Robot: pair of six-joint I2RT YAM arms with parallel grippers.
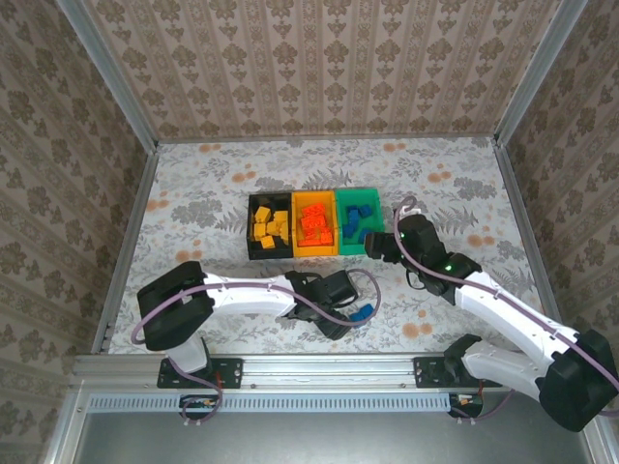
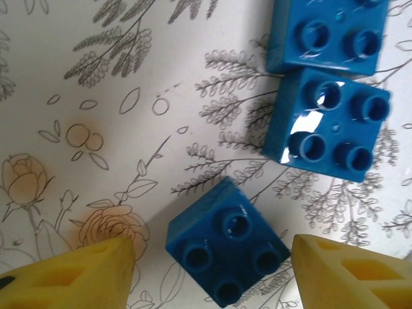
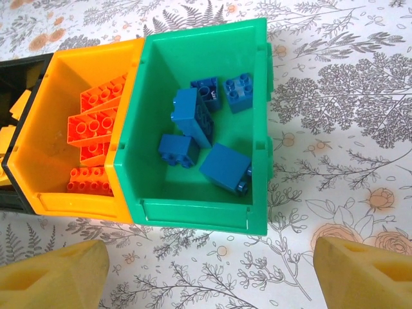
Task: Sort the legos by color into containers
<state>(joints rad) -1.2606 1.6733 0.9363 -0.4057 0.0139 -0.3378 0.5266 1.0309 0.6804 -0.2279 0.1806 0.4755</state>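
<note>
You're nearly done: yellow bricks (image 1: 269, 230) sit in the black bin (image 1: 252, 253), red-orange bricks (image 3: 96, 116) in the orange bin (image 3: 77, 205), and blue ones (image 3: 225, 167) in the green bin (image 3: 193, 212). Three blue bricks (image 2: 225, 251) remain on the surface (image 2: 96, 64). Your left fingers (image 2: 77, 277) stand apart around one; your right fingers (image 3: 51, 277) are apart and empty.

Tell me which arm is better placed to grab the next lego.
Left. The left gripper straddles a blue lego on the table; the right gripper hovers empty by the green bin.
</note>
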